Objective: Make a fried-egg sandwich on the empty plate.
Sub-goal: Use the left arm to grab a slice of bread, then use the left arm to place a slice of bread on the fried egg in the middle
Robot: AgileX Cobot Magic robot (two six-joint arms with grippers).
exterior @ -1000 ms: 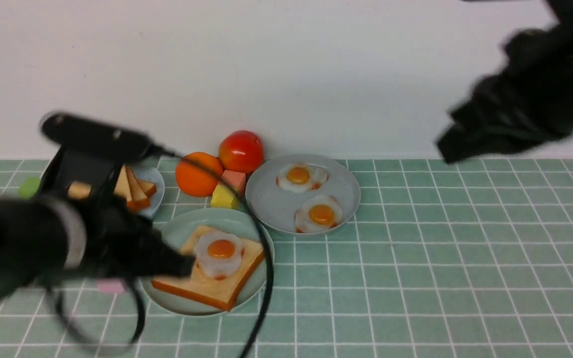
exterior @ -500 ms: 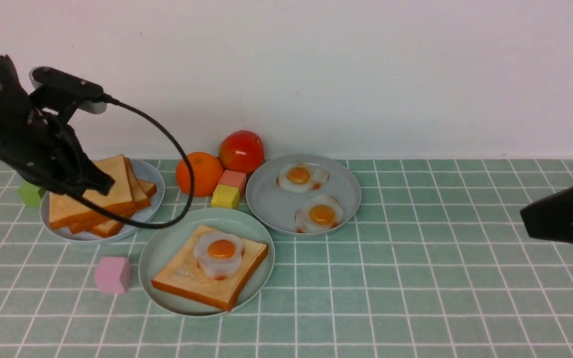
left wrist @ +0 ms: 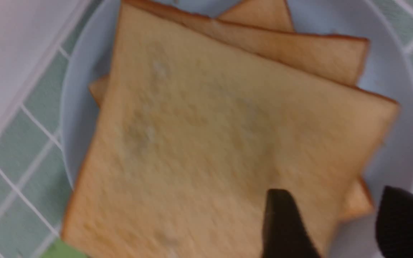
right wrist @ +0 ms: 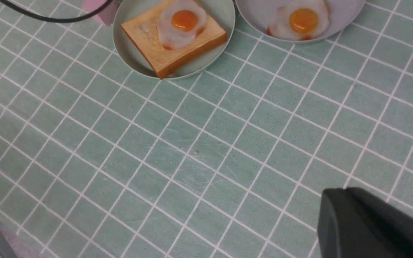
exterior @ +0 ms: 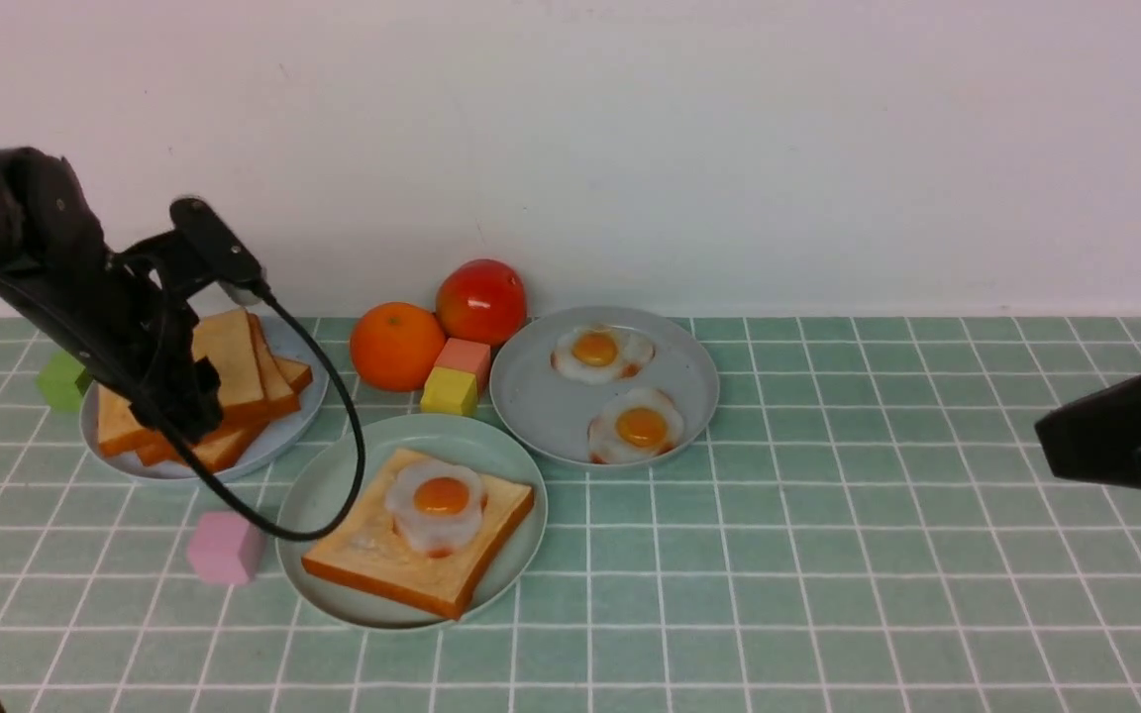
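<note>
Left jaws: you have them apart, straddling an edge of the toast stack [left wrist: 206, 136] on the blue-grey plate [left wrist: 389, 71]
Right jaws: you have them almost shut; they hang above the desk [exterior: 828, 594]
Fried egg [exterior: 437, 503]: on one toast slice [exterior: 382, 564], mint-green plate [exterior: 471, 441]

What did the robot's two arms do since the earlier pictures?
The left gripper swung away from the mint plate, back and leftward, to the toast stack. It now stands open at a corner of the stack, gripping nothing. The right gripper shifted a little, still high up on the right. The fried egg on its toast slice stayed put, as did everything else.
</note>
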